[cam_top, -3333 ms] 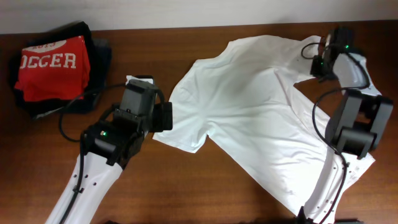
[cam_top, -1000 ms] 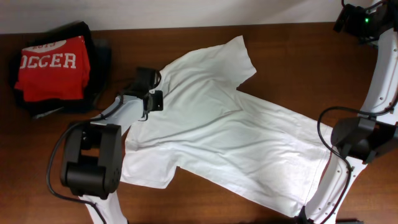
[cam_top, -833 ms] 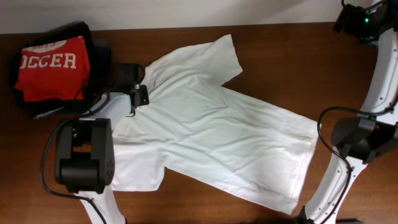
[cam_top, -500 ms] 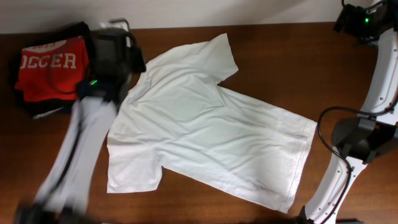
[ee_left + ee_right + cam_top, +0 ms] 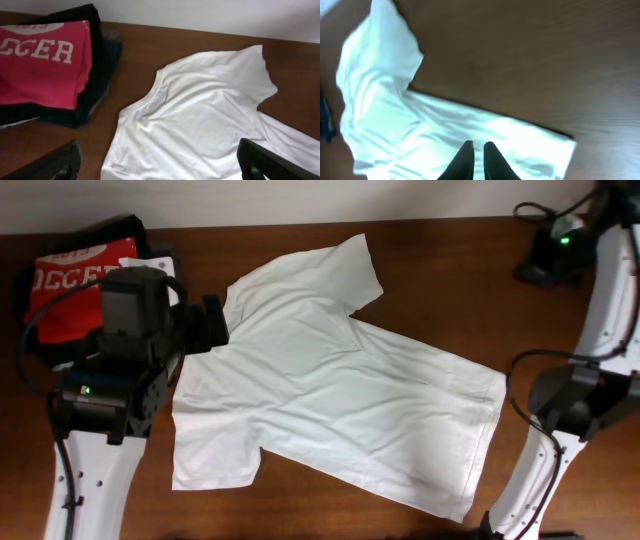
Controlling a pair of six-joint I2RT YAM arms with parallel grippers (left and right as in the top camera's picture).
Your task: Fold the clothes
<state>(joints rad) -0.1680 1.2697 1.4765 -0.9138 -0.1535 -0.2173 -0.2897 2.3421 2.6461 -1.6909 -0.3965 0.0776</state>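
Note:
The white T-shirt (image 5: 320,375) lies spread flat on the brown table, collar toward the far left and hem toward the near right. It also shows in the left wrist view (image 5: 200,120) and the right wrist view (image 5: 420,135). My left gripper (image 5: 212,322) hovers at the shirt's left shoulder, by the collar. In its own view the left gripper (image 5: 160,170) is open wide and empty, with one finger at each lower corner. My right gripper (image 5: 542,265) is at the far right, off the shirt. In its own view the right gripper (image 5: 478,144) is shut and empty, high above the cloth.
A stack of folded garments sits at the far left: a red shirt with white lettering (image 5: 60,275) on dark clothes (image 5: 97,60). The right arm's body (image 5: 575,405) stands past the shirt's hem corner. The table's back edge meets a white wall.
The shirt was dragged left and spread flat, and has since stayed put. My left arm has let go and pulled back up and to the left. My right gripper has come up near the far right corner.

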